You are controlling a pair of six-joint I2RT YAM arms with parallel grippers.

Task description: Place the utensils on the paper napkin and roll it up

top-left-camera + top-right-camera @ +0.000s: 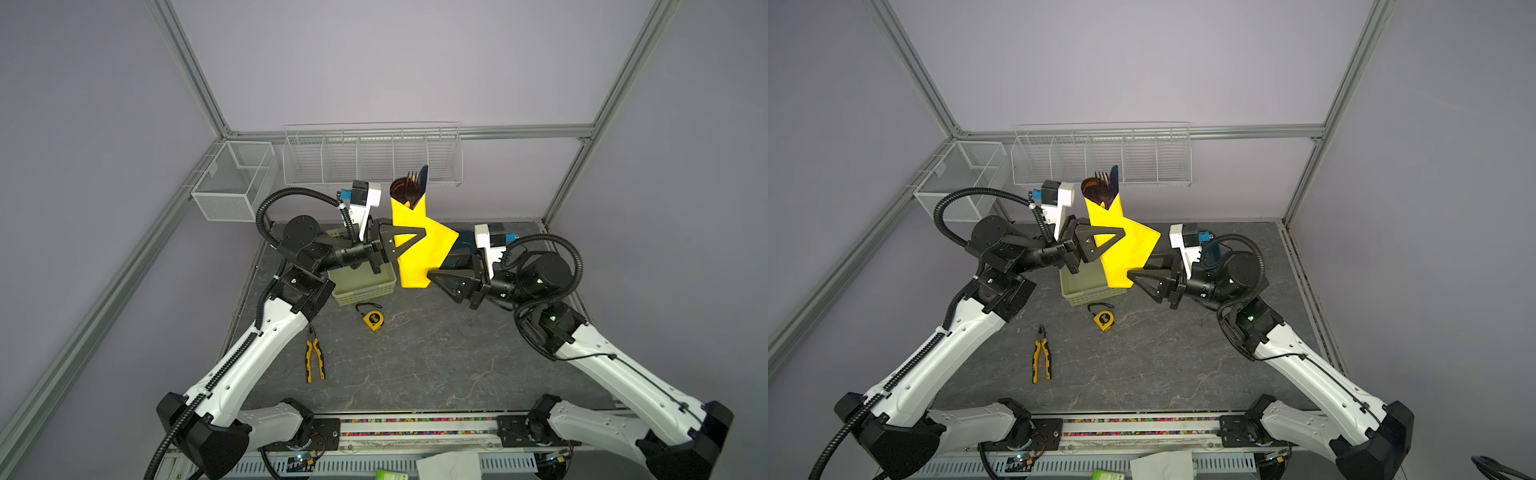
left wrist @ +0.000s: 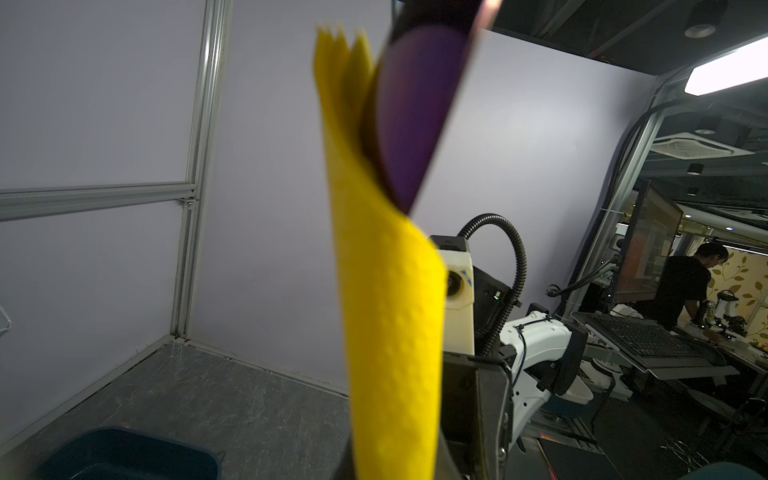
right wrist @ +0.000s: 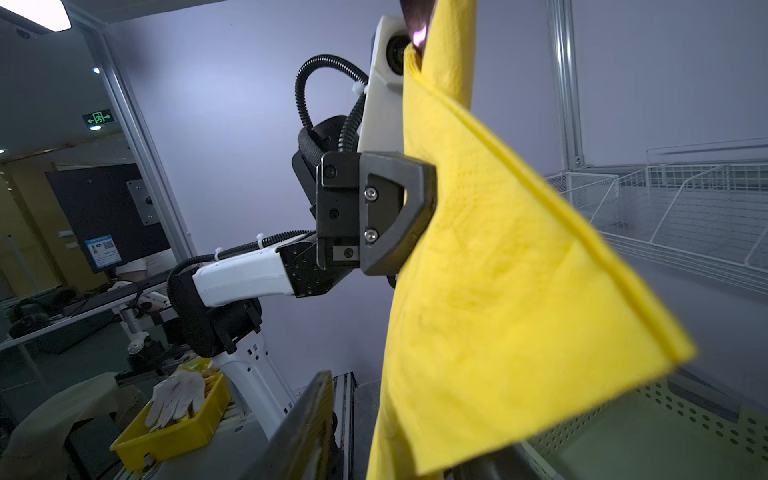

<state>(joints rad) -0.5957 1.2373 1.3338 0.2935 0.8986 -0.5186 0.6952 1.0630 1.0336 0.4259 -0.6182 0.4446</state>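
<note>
- Filling the left wrist view from close up, the paper napkin (image 2: 390,332) is standing as a loose yellow tube, with the purplish head of one of the utensils (image 2: 415,116) poking out of its upper end.
- In both top views the bundle is hanging upright in the air, raised off the table (image 1: 415,365) and close to the green basket (image 1: 365,296). The utensils are sitting inside it, with their heads showing at the top.
- The left gripper (image 1: 419,235) is clamping the roll at about mid height, its jaws pressed together on the paper.
- The right gripper (image 1: 1138,268) is waiting at the lower end with its jaws standing apart and the bottom of the napkin hanging between them. Whether either finger is touching the paper I cannot tell.
- One wide triangular flap (image 3: 582,291) is sticking out loose toward the right arm, so the rolling step is looking well along but unfinished.
- By my reading, the next move is calling for the right gripper to catch that flap and wind it round the tube while the left one holds firm. Thin paper is likely to tear or unwind if pulled hard, and the utensils may slip out below.
- Pliers (image 1: 314,359) and a tape measure (image 1: 372,319) are lying on the table well apart from the work.
</note>
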